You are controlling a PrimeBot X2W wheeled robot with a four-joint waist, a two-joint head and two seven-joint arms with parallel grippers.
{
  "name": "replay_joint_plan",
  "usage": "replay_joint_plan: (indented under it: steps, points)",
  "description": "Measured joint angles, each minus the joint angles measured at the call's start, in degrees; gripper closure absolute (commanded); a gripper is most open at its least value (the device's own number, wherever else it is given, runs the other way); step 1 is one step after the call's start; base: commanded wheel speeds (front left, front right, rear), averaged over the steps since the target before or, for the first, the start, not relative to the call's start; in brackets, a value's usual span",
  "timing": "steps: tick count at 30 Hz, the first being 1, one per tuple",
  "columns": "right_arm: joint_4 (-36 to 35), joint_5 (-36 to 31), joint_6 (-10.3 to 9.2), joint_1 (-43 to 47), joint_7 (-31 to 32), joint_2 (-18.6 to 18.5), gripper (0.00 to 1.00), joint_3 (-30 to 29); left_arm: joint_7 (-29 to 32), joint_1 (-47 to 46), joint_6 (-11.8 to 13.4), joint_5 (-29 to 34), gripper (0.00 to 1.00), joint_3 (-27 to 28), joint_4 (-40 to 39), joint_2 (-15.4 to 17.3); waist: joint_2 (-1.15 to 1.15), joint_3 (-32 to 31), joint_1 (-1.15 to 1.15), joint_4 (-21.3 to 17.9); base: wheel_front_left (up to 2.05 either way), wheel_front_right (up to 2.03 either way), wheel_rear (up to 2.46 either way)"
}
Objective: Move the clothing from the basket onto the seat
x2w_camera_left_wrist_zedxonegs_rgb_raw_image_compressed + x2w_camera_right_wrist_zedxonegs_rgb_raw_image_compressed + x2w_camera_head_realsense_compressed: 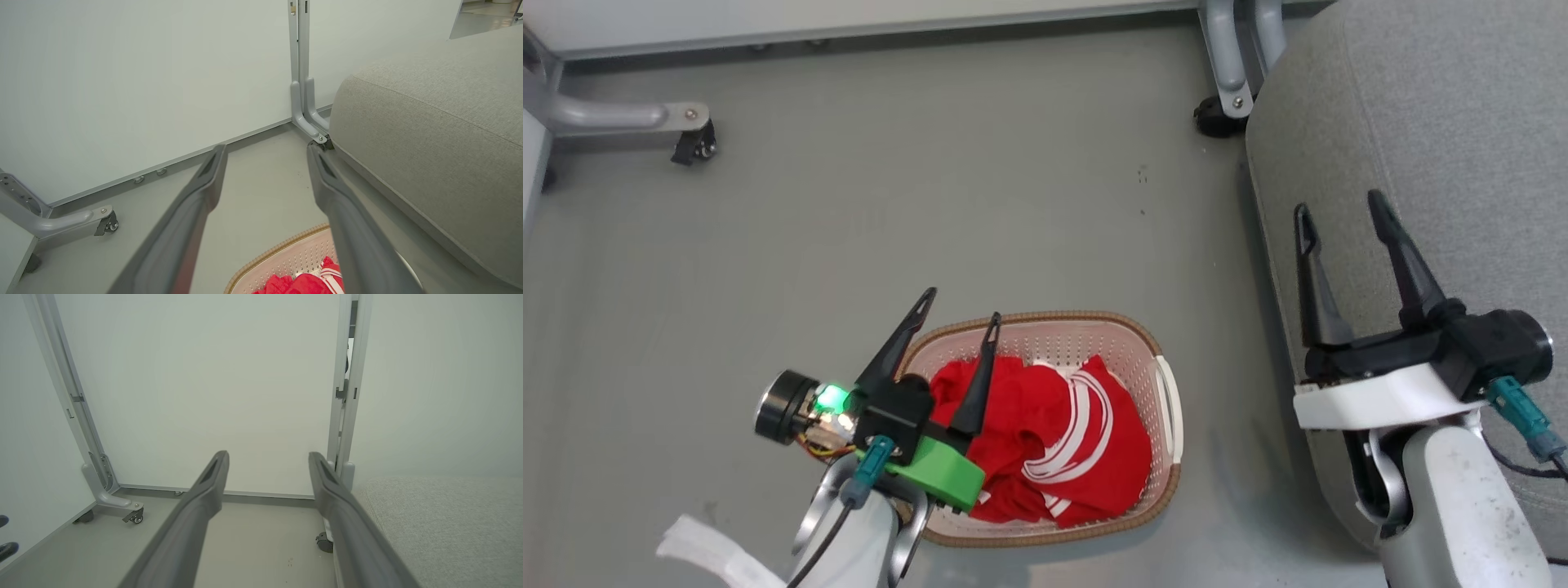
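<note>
Your left gripper [962, 304] hangs wide open, empty, over the clothing [1045, 433] in the basket [1045, 317], likely ready to grab; right gripper [1339, 202] open, empty, by the seat [1421, 122]

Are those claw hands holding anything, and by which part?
Nothing is held. The left gripper hangs open over the red clothing in the basket, not gripping it; the right gripper is open and empty near the seat.
</note>
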Motion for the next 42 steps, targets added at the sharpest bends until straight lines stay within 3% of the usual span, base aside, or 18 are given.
replay_joint_plan:
  steps: [18,27,33,42]
  points:
    - [-6.6,0.0,0.00,-12.5,0.0,0.0,0.00,-4.8,0.0,-24.5,-1.5,4.8,0.00,-20.8,26.0,4.5,0.00,22.3,0.01,-3.0,0.00,0.00,0.00]
    - [-8.3,2.3,0.00,-16.9,0.0,-0.1,0.00,-5.4,0.0,-34.0,-1.5,3.1,0.00,-31.1,39.3,5.8,0.00,32.2,0.01,-5.7,0.00,0.00,0.00]
    - [-9.3,2.8,0.00,-18.7,0.0,-0.1,0.00,-5.7,0.0,-38.7,-1.4,3.7,0.00,-33.7,44.0,5.4,0.00,37.5,0.00,-7.5,0.00,0.00,0.00]
    - [-9.9,3.4,0.00,-20.4,0.0,-0.1,0.00,-5.2,0.0,-42.7,2.7,4.3,0.00,-34.6,53.7,5.0,0.00,43.1,0.00,-9.6,0.00,0.00,0.00]
